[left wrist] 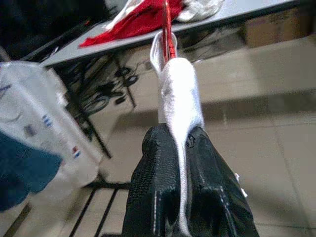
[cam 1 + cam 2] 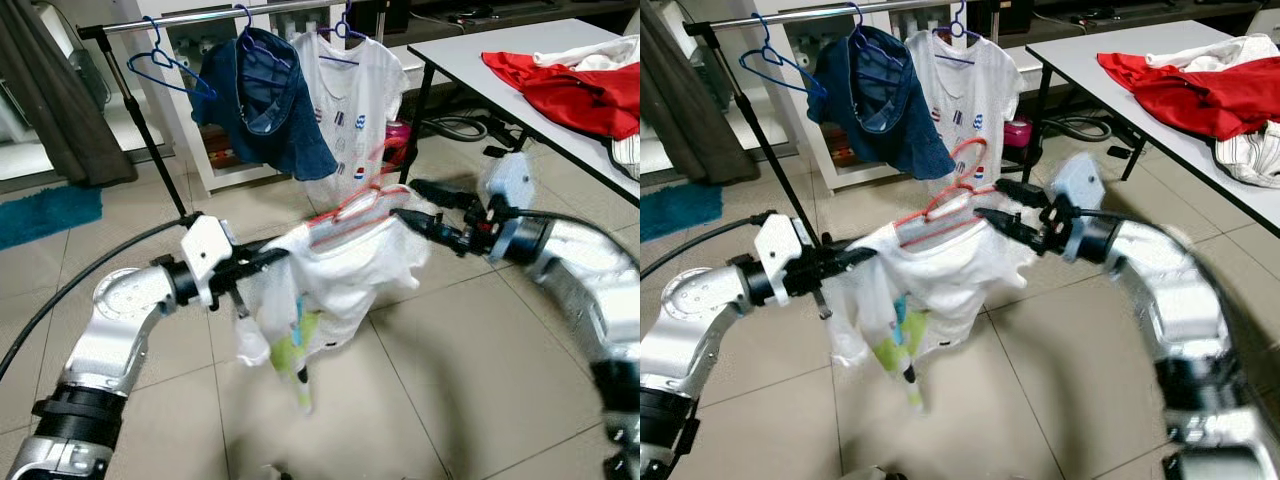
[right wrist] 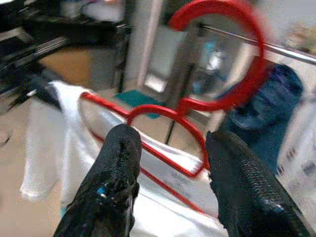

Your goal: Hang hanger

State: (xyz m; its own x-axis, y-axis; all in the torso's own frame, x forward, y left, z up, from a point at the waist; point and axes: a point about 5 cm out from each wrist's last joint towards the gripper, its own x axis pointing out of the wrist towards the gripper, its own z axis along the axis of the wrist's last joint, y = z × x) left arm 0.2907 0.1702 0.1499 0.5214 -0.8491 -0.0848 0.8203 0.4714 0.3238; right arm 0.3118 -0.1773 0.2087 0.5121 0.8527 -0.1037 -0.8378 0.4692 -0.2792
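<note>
Left eye view: we see the red hanger (image 2: 345, 212) carrying a white shirt (image 2: 330, 275), held up between both arms above the tiled floor (image 2: 450, 370), in front of the clothes rail (image 2: 215, 18).
Hanger axis: roughly level, running from the left gripper (image 2: 262, 258) across to the right gripper (image 2: 425, 210); its hook (image 2: 970, 158) rises toward the rail.
Left gripper: we read its fingers (image 1: 158, 187) as clenched on a fold of the white shirt at the hanger's end; the left wrist view shows the cloth pinched between them, with the red wire beyond.
Right gripper: fingers (image 3: 116, 168) spread apart on either side of the hanger neck; we cannot tell whether they touch it.
Right wrist view only: the hook seen close, blurred, with the rail behind it.
Rail load: an empty blue hanger (image 2: 165, 62), a blue denim garment (image 2: 265, 100), a printed white T-shirt (image 2: 345, 95).
Worktop (image 2: 470, 60): on the robot's right, bearing a red garment (image 2: 570, 90) and pale cloth (image 2: 1250, 150).
</note>
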